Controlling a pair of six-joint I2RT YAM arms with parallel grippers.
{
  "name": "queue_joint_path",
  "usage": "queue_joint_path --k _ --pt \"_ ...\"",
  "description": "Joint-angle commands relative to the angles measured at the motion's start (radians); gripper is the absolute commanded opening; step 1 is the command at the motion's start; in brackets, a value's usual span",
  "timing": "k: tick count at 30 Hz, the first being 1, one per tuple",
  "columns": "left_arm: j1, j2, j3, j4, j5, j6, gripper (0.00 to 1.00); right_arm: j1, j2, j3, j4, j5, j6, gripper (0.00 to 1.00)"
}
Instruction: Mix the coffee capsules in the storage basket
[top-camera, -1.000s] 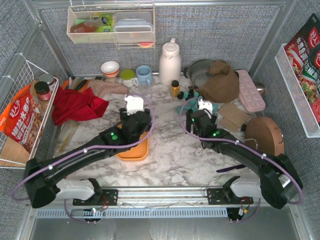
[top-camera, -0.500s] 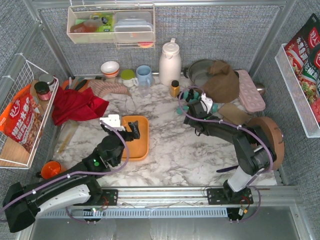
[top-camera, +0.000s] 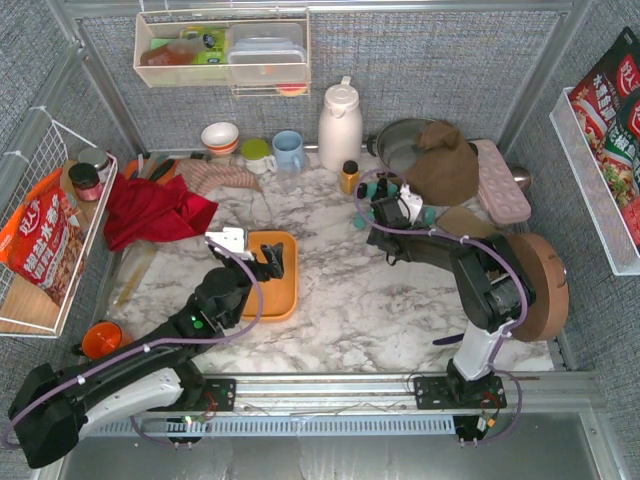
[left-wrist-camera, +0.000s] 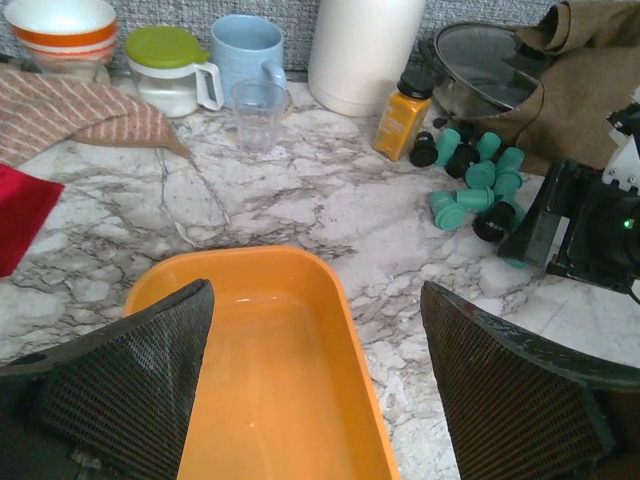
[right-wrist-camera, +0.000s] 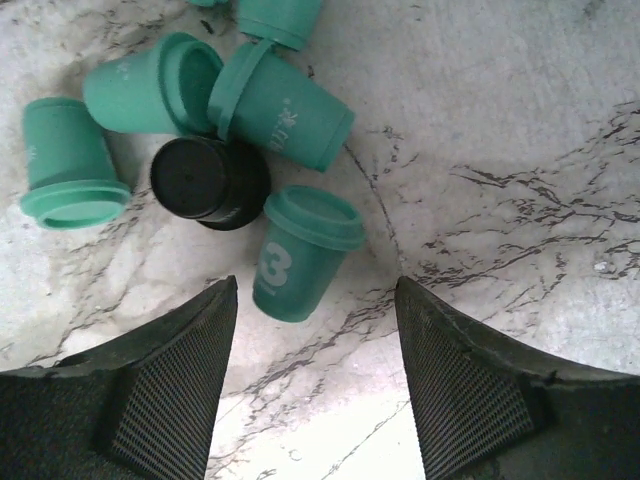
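The storage basket (top-camera: 288, 290) is an orange tray left of centre, and in the left wrist view the storage basket (left-wrist-camera: 270, 380) holds nothing. My left gripper (top-camera: 272, 262) hangs open over its far end. The coffee capsules (top-camera: 378, 190), teal with a few black, lie loose on the marble at the back right. My right gripper (top-camera: 386, 208) is down beside them. Its jaws stand open with a teal capsule (right-wrist-camera: 300, 255) marked 3 between their tips. A black capsule (right-wrist-camera: 208, 182) lies behind it.
An amber bottle (top-camera: 349, 176), a white jug (top-camera: 340, 125) and a pot under brown cloth (top-camera: 440, 160) crowd the capsules at the back. A pink tray (top-camera: 500, 180) and a round wooden board (top-camera: 530, 270) lie right. A red cloth (top-camera: 150, 210) and cups (top-camera: 288, 150) lie left.
My left arm has drawn back toward the near edge, uncovering the basket, and its jaws have widened. My right gripper has reached farther back to the capsules and its jaws have narrowed somewhat.
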Motion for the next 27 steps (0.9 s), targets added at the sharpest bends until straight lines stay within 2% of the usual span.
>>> queue_joint_path --k 1,13,27 --pt "0.019 0.014 -0.012 0.064 0.065 -0.026 0.92 -0.008 0.014 0.023 -0.014 0.047 -0.028 0.68" --pt "0.043 0.041 -0.015 0.068 0.082 -0.046 0.92 -0.016 0.068 0.080 -0.023 0.037 -0.052 0.58" --pt "0.059 0.023 -0.026 0.057 0.075 -0.070 0.93 -0.015 0.064 0.052 -0.020 0.022 -0.046 0.40"
